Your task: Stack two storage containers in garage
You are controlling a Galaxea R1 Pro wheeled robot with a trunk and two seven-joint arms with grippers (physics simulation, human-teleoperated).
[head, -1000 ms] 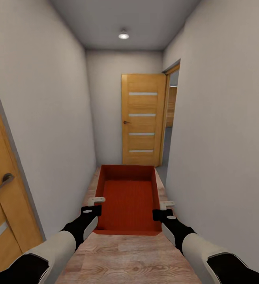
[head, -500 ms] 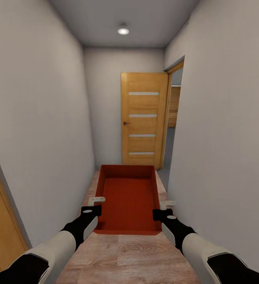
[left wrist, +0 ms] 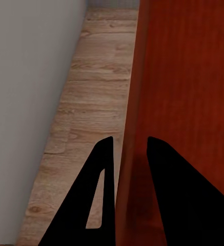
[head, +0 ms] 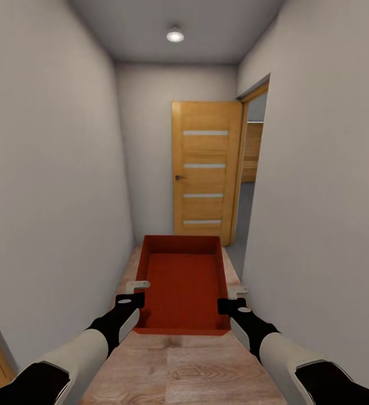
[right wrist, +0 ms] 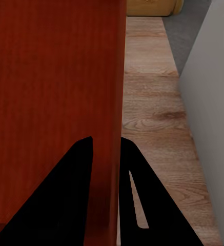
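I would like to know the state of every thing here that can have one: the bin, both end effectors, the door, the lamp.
storage container: carried above the wood floor, level, open-topped, empty
left end effector: shut on the container's side wall
right end effector: shut on the opposite side wall
orange door: swung open beside the doorway
ceiling lamp: lit

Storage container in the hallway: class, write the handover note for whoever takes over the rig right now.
Left gripper: shut on the left wall of the storage container.
Right gripper: shut on its right wall.
The container is carried level over the wood plank floor of a narrow hallway, facing an open orange door with grey floor beyond.
Done: one container picked up.
Left: reach the garage, set it down, fetch the second container and stack it.
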